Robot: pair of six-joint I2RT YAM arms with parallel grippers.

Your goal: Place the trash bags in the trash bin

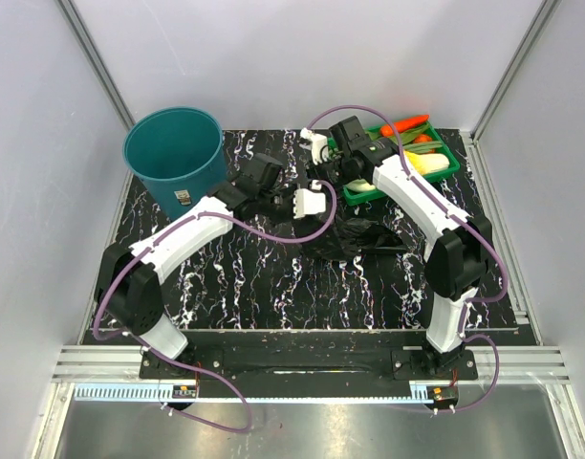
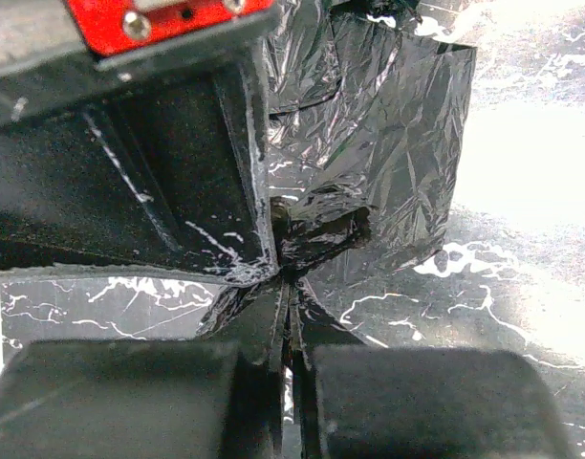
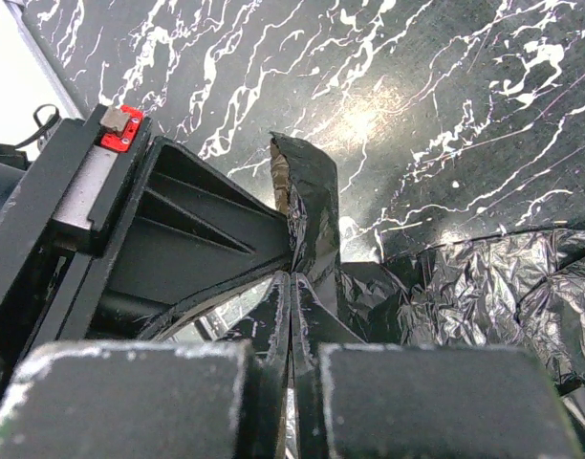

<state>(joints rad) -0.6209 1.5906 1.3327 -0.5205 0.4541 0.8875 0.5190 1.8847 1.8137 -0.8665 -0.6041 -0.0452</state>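
A heap of crumpled black trash bags lies mid-table, and its glossy film fills the upper middle of the left wrist view and the lower right of the right wrist view. My left gripper is shut on a fold of that film. My right gripper is shut on the same bag beside it, tips almost touching the left one, with a flap of film standing up above them. The teal trash bin stands upright at the far left corner, well left of both grippers.
A green tray of vegetables, among them a carrot, sits at the far right behind the right arm. White walls close in the black marbled table on three sides.
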